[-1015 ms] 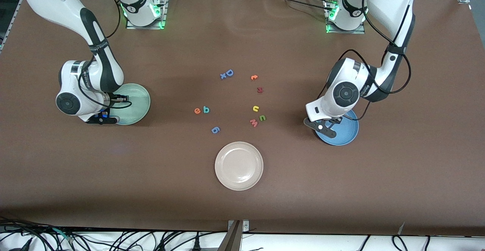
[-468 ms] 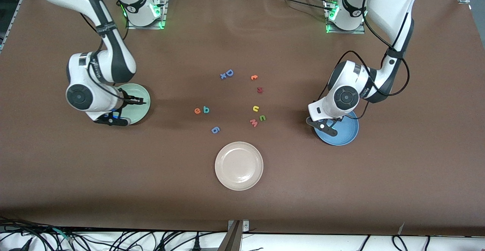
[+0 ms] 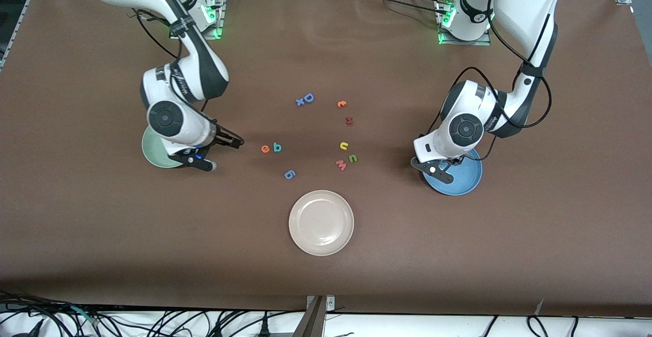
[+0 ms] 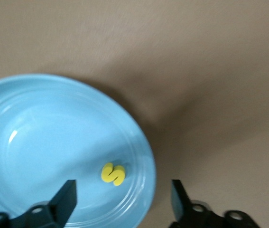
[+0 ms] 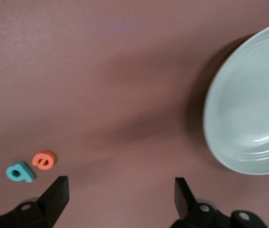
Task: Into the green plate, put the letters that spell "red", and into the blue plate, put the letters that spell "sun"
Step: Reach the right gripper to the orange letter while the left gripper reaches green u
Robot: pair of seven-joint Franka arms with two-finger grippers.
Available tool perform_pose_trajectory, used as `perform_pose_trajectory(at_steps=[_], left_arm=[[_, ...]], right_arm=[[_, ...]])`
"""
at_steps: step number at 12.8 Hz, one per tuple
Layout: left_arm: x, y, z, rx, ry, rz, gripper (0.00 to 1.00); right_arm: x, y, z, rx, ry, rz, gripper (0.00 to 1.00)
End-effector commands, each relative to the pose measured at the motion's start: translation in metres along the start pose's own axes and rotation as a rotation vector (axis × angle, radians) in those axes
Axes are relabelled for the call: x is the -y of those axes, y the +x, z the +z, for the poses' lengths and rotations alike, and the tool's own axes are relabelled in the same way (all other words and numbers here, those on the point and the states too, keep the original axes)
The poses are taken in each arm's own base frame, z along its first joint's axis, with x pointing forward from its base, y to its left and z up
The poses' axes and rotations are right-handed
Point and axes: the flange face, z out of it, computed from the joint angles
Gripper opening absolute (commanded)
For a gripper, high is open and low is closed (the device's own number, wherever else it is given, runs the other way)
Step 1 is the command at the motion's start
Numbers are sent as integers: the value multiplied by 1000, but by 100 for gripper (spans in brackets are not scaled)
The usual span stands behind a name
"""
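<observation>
The left gripper is hanging with its fingers spread over the blue plate, where the yellow "s" is lying free. The right gripper is also standing wide and empty, over bare table between the green plate and the orange "e" with the teal "b" beside it.

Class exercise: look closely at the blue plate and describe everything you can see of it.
The blue plate is round, shallow and medium blue, with a glossy, glazed-looking surface and faint concentric rings inside its raised rim. It lies flat on the brown table, toward the left arm's end. One small yellow "s" lies in it, close to the rim. The left end effector hangs over the plate with its fingers apart, holding nothing. In the front view the arm's wrist covers part of the plate.
</observation>
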Motion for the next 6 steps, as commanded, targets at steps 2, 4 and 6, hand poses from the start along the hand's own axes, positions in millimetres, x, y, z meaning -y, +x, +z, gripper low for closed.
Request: perform_pose_trajectory(at_steps=[2,4,6], left_arm=[[-35,13,-33,-53,21,71,98],[-57,23,-45,-80,17,83,88],[-84,38,-53,-109,17,74,100]], right_arm=[[33,-6,16,31,109,154,99],[50,-14,33,22,128,227,99],[69,-25,42,1,152,282,99]])
